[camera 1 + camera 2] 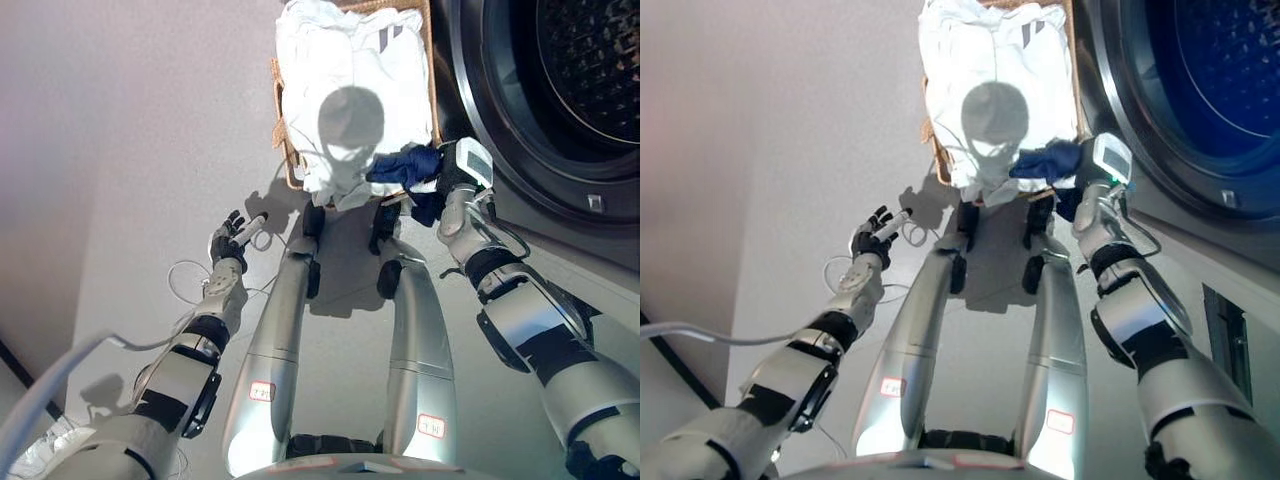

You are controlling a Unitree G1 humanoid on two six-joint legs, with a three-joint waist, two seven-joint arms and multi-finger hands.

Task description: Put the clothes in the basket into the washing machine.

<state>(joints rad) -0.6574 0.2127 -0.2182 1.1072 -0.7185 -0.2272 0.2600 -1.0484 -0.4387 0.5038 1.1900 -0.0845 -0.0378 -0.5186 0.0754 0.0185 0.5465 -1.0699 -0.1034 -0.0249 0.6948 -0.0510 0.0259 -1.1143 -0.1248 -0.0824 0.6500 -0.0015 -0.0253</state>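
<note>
A wicker basket (279, 112) stands on the floor ahead, heaped with white clothes (350, 60). A dark blue garment (400, 165) hangs over the basket's near right corner. My right hand (437, 182) is at that corner with its fingers curled into the blue garment. The washing machine (560, 200) stands to the right, and its open drum (590, 60) shows dark and perforated. My left hand (233, 240) hangs open and empty over the floor, to the left of and below the basket.
The washing machine's dark round door ring (490, 110) sits right beside the basket's right side. Pale floor (120, 150) stretches to the left. A thin white cord (185, 280) loops on the floor near my left hand.
</note>
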